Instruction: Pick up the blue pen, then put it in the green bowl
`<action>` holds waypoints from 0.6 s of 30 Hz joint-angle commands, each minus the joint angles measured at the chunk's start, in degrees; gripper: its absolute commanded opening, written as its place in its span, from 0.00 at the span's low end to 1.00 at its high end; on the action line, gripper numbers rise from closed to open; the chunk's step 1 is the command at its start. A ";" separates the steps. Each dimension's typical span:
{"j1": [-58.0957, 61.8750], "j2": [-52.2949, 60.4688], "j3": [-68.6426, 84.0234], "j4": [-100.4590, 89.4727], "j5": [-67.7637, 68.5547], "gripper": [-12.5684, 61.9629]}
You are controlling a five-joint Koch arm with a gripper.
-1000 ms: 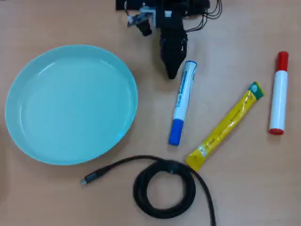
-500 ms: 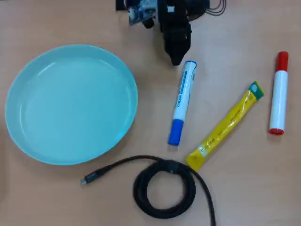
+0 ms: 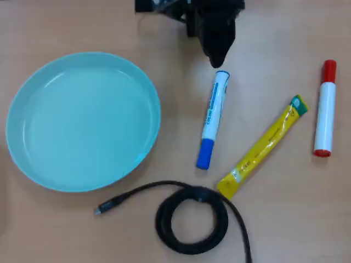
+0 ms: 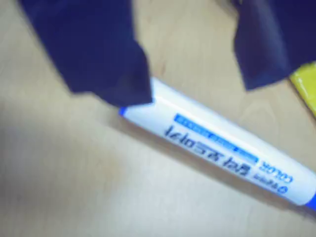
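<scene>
The blue pen [image 3: 211, 118] lies on the wooden table, blue cap toward the front, blue end ring toward the arm. In the wrist view its white barrel [image 4: 217, 145] with blue lettering runs diagonally below the jaws. My gripper [image 3: 218, 57] is black and hangs just beyond the pen's ringed end. In the wrist view the gripper [image 4: 195, 84] is open, with one dark finger [image 4: 98, 54] over the pen's end and the other finger [image 4: 264, 44] apart to the right. It holds nothing. The green bowl [image 3: 82, 121] sits empty at the left.
A yellow sachet [image 3: 263, 145] lies diagonally right of the pen, seen also at the wrist view's right edge [image 4: 306, 86]. A white marker with a red cap [image 3: 326, 108] lies at the far right. A coiled black cable [image 3: 192, 219] lies at the front.
</scene>
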State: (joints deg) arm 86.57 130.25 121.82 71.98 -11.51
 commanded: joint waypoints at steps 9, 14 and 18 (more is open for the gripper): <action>-2.37 5.27 -15.21 0.62 -7.12 0.37; -2.90 5.19 -16.96 0.70 -7.21 0.37; -4.48 3.43 -18.90 0.70 -11.95 0.37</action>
State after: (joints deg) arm 82.71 130.17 110.21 72.86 -19.42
